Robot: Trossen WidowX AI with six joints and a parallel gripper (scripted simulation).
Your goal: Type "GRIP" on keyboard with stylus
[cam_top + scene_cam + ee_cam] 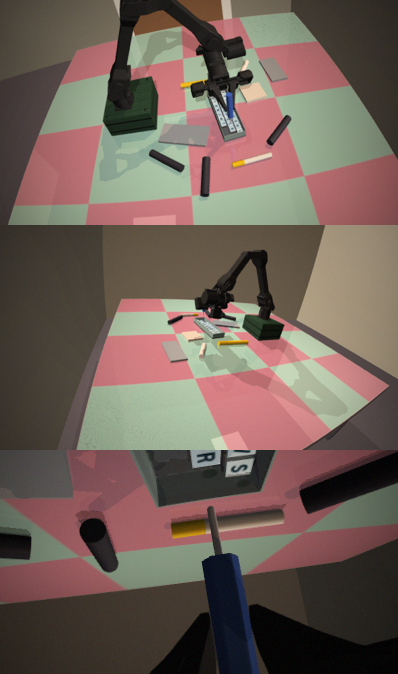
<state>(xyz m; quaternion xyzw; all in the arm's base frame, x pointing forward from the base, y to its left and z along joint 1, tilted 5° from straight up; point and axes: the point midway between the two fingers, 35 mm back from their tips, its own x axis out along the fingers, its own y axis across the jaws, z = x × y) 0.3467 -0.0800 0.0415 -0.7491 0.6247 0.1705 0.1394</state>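
Note:
My gripper (224, 89) (210, 313) (229, 617) is shut on the blue stylus (229, 104) (227, 600), which hangs tip down. The stylus's thin grey tip (212, 520) sits over the near end of the grey keyboard (235, 136) (208, 327) (210, 480). In the wrist view the keys R and S show at the keyboard's end, and the tip lies just off that end, in line with a yellow-and-cream stick (225, 525) on the table. I cannot tell whether the tip touches a key.
The arm's green base block (134, 104) (262, 326) stands left of the keyboard. Grey plates (184, 135) (273, 69), a tan pad (253, 91), black cylinders (167, 160) (205, 176) (279, 129), a yellow-and-cream stick (252, 159) and a yellow stick (188, 84) lie around it.

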